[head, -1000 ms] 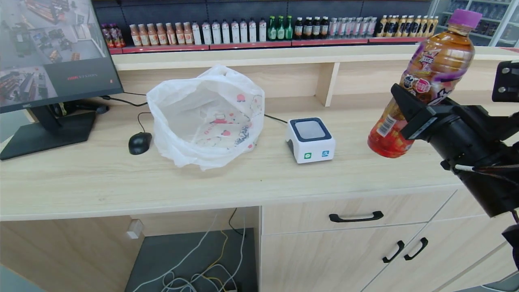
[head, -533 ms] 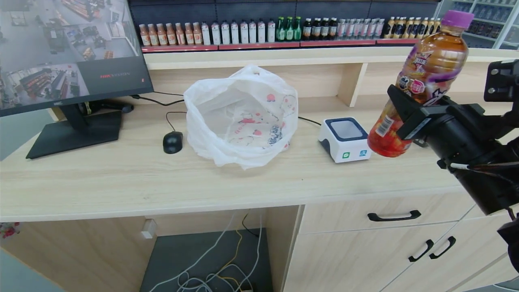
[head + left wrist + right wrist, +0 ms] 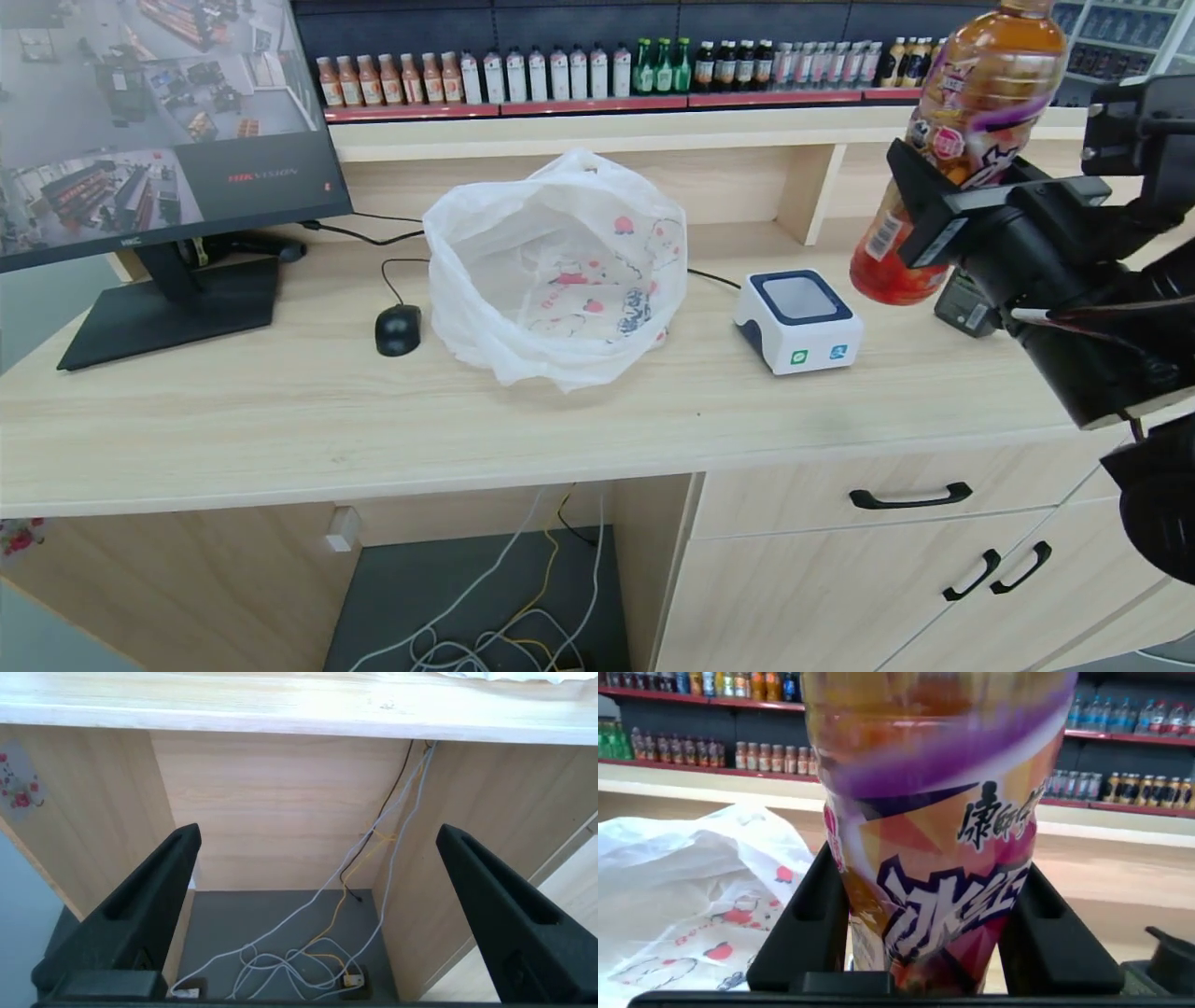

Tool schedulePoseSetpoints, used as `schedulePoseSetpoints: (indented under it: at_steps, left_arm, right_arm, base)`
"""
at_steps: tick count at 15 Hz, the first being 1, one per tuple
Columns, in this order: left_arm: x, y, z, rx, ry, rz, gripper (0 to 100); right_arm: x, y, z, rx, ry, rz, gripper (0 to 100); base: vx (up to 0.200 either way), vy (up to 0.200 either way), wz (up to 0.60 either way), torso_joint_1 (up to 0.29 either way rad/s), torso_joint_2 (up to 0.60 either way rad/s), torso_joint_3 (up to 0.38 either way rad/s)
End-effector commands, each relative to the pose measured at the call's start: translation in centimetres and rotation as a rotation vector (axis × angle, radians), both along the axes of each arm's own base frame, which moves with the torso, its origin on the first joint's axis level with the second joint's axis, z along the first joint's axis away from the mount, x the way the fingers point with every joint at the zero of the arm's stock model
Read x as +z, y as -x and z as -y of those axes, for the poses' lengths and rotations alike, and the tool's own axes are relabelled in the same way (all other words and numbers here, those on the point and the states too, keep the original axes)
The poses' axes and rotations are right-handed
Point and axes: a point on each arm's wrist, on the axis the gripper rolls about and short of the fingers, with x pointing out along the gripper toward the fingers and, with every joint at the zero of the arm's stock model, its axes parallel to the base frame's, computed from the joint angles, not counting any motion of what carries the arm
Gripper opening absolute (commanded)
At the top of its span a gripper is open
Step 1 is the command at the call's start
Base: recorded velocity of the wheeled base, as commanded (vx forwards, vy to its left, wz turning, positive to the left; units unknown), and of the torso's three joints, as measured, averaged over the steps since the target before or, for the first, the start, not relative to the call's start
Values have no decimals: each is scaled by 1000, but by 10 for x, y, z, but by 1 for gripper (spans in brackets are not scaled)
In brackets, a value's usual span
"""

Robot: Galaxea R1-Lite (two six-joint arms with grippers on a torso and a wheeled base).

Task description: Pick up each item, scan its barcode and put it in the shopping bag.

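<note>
The right gripper (image 3: 952, 201), entering from the frame's right edge at upper right, is clamped around the lower half of the tilted bottle (image 3: 990, 75), whose base hangs just right of and above the scanner (image 3: 798, 320); the shopping bag (image 3: 551, 271) sits mid-frame. The left gripper (image 3: 318, 905) gapes wide below the counter (image 3: 280, 709).

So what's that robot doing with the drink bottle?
Its right gripper is shut on a drink bottle, holding it up in the air beside the white scanner on the counter. The bottle is not in the shopping bag yet; the bag stands open nearby. The left gripper hangs open, holding nothing, down by the space under the counter.
</note>
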Motion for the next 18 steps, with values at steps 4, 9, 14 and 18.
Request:
schedulePoseSetpoints:
  at_steps: [4, 9, 14, 18]
  left_arm:
    - [0, 0, 0, 0, 0, 0, 100]
    - [0, 0, 0, -2, 0, 0, 100]
    - [0, 0, 0, -2, 0, 0, 100]
    - [0, 0, 0, -2, 0, 0, 100]
  right_arm:
    - [-13, -38, -5, -47, 119, 25, 0]
    - [-30, -66, 4, -32, 315, 134, 0]
    - [-36, -95, 36, 41, 540, 236, 0]
    - [-38, -106, 44, 103, 661, 313, 0]
  base:
    - [0, 0, 0, 0, 0, 0]
    - [0, 0, 0, 0, 0, 0]
    - [0, 0, 0, 0, 0, 0]
    - [0, 0, 0, 0, 0, 0]
